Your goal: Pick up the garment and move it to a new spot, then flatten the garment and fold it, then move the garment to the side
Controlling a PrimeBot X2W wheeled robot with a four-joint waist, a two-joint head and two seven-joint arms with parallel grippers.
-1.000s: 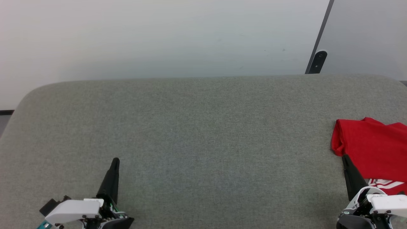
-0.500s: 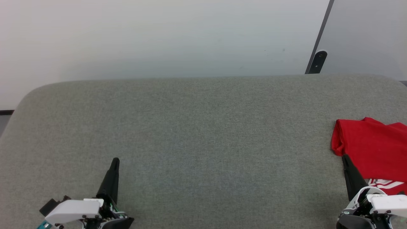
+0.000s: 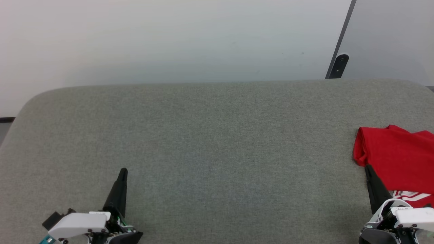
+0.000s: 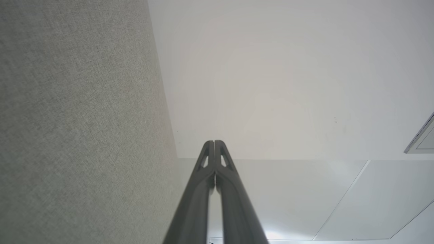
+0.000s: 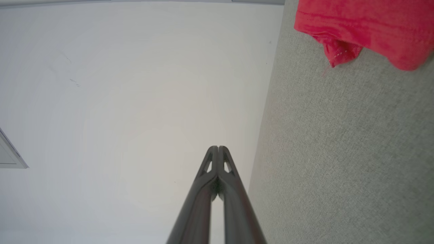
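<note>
The garment point(image 3: 398, 157), a folded red shirt with a bit of white striped trim at its near edge, lies at the far right of the grey table point(image 3: 217, 142), partly cut off by the picture's edge. In the right wrist view the garment point(image 5: 366, 27) fills the upper right corner. My right gripper point(image 3: 368, 168) is shut and empty, its tip just beside the garment's near left corner. My left gripper point(image 3: 123, 171) rests at the lower left, shut and empty, far from the garment. Both wrist views show the fingertips pressed together: left gripper point(image 4: 214, 142), right gripper point(image 5: 218, 148).
The grey fabric-covered table has rounded far corners. A pale wall point(image 3: 169, 40) stands behind it. A dark vertical strip with a small black fitting point(image 3: 340, 66) is at the back right.
</note>
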